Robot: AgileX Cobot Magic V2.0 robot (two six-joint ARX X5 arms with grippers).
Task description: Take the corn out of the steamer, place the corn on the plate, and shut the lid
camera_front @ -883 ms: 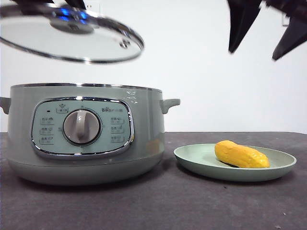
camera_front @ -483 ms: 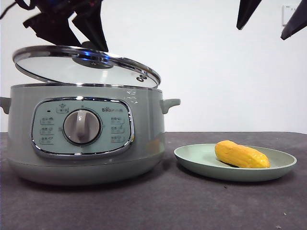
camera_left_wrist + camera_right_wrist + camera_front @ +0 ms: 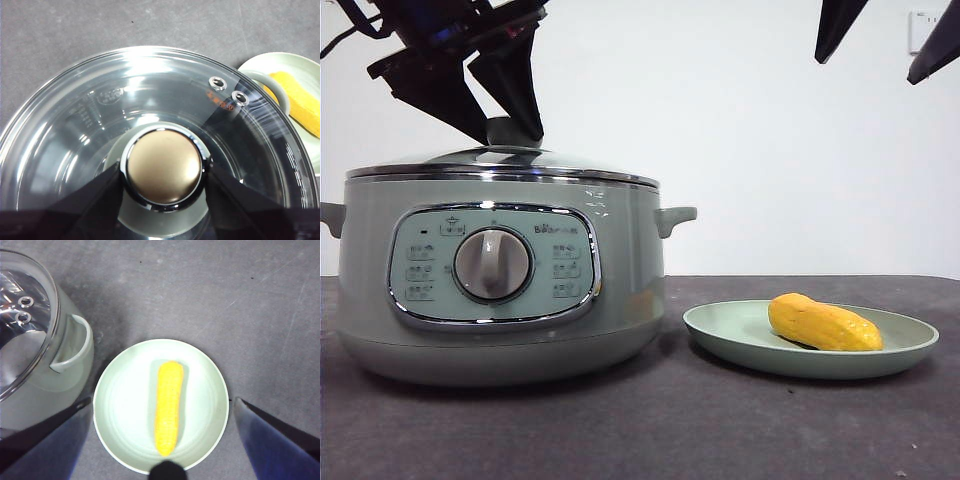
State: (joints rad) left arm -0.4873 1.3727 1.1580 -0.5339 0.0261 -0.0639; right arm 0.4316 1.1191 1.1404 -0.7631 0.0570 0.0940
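left gripper [image 3: 162,175] gripping lid [image 3: 100,120] knob — right gripper [image 3: 160,440] spread

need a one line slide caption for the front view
Left end effector at the knob of the lid on the steamer; corn lies on the plate.

The steamer [image 3: 500,290] runs off the side of the front view, so one handle is cut short. The small words on its panel are too tiny to read. In the left wrist view, the lid [image 3: 75,150] runs past the edge, and the plate [image 3: 295,75] and corn [image 3: 300,102] show only in part. The right hand [image 3: 890,35] shows only as two black tips. The pot's inside is hard to see through the shiny glass.
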